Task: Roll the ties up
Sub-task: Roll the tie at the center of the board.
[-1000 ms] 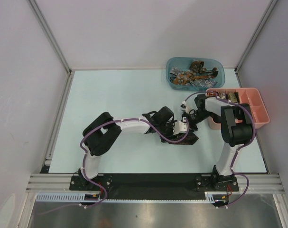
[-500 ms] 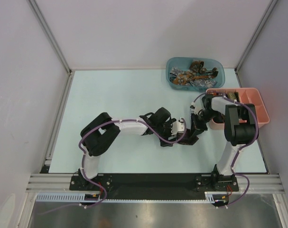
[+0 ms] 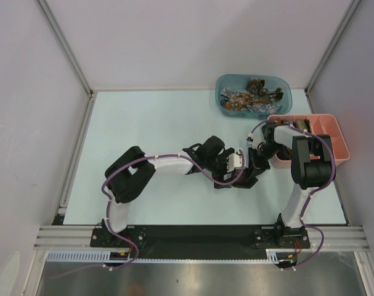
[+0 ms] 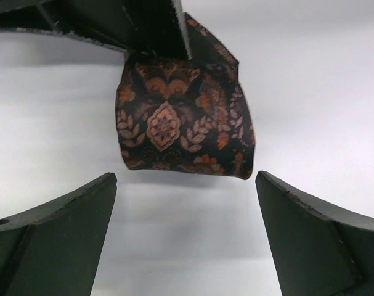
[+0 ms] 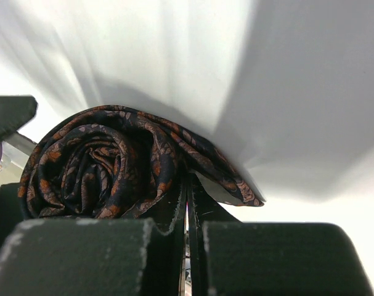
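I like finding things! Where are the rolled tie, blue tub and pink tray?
rolled tie [image 5: 100, 166]: right wrist view, spiral end.
blue tub [image 3: 287, 98]: top external view, right wall.
pink tray [image 3: 339, 139]: top external view, bare right compartment.

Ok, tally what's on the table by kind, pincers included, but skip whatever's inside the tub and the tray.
Pincers: 2, left pincer and right pincer
Rolled tie: 1
Tub: 1
Tray: 1
Total: 5
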Robot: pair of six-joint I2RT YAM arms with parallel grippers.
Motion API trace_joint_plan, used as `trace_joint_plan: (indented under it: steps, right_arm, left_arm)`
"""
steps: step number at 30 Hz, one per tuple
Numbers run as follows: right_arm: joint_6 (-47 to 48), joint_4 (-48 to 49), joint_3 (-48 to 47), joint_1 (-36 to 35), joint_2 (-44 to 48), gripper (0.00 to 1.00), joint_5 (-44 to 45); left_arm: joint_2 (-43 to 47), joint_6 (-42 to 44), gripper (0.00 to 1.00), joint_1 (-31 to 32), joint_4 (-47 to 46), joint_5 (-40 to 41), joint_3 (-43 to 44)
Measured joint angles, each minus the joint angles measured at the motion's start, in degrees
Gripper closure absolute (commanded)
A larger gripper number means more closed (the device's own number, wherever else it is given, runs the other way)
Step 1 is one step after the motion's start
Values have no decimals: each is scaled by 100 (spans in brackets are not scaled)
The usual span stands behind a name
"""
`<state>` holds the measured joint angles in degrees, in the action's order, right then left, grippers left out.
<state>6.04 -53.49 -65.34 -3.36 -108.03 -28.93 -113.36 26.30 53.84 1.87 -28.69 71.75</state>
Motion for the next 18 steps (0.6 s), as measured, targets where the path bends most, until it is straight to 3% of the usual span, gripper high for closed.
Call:
trace_joint_plan:
  steps: [13,17,18]
  right_arm:
    - [0,13,0,-140,0,100,-31]
    - [0,46,0,-188,-4,100,-52]
    - [0,48,0,-190,-9,100,-59]
  left_arm:
    - [-186,74,1,214,-181,37,503]
    - [-455,122,10,219,-284,116,758]
    - [-514,138,16,219,-278,120,772]
